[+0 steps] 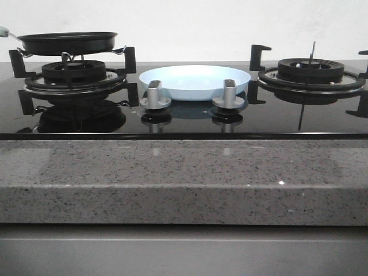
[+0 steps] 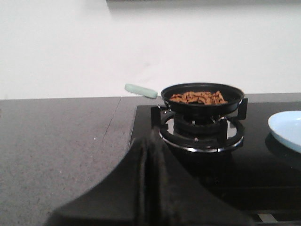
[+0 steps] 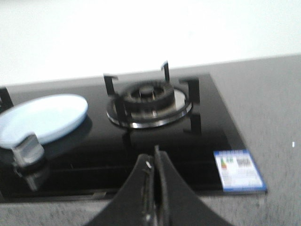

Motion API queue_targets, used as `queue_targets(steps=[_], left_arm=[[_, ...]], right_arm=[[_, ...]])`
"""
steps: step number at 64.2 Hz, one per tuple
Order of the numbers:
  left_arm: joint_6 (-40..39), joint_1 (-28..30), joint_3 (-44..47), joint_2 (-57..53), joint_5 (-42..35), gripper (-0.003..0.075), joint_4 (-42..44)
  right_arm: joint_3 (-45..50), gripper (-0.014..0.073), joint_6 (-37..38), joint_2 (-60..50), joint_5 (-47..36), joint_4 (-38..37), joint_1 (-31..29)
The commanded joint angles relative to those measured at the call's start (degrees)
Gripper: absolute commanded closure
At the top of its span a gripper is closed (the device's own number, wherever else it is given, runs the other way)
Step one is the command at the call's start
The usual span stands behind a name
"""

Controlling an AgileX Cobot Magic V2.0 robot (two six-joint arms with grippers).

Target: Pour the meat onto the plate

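Our left gripper (image 2: 149,141) and right gripper (image 3: 155,165) are pinched closed, holding nothing. Only our left wrist view shows meat (image 2: 199,97) inside the pan (image 2: 202,106), beside the plate (image 2: 287,129).

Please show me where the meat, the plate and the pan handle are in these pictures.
meat (image 2: 198,97): left wrist view, middle of the brown pile in the pan.
plate (image 1: 195,80): front view, bare inner surface.
pan handle (image 2: 140,90): left wrist view, middle of the pale green grip.
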Motion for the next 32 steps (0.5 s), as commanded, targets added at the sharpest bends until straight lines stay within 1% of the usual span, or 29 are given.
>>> queue_targets(steps=[1,7,16,21,29,32], left_arm=[[-0.57,-0.31,-7.04,6.93,-1.99,0.0741,-0.64],[-0.57,-0.31,-11.09,13.69,-1.99,0.0741,-0.64],[-0.57,-0.31,-13.34,19.31,-1.99,0.0741,-0.94],[-0.57,-0.31,-13.32,19.98,-2.54,0.0741,-2.22],[-0.57,-0.31,-13.32,20.08,-3.07,0.0740,-3.41],[-0.57,-0.31,-13.32,20.08,-3.07,0.0736,-3.41]], right_arm=[[-6.66,0.0652,-0.30,5.21,-2.08,-0.65,-0.34],[-11.40,0.0652,-0.30,11.08,-1.95,-1.03,-0.34],[-16.49,0.0652,-0.30,18.10,0.05,-2.02,-0.34],[-18.24,0.0652,-0.30,20.73,2.51,-3.40,-0.34],[-18.58,0.0647,-0.30,22.84,2.20,-3.45,-0.34],[-18.58,0.0632,-0.30,22.83,2.15,-3.45,-0.34]])
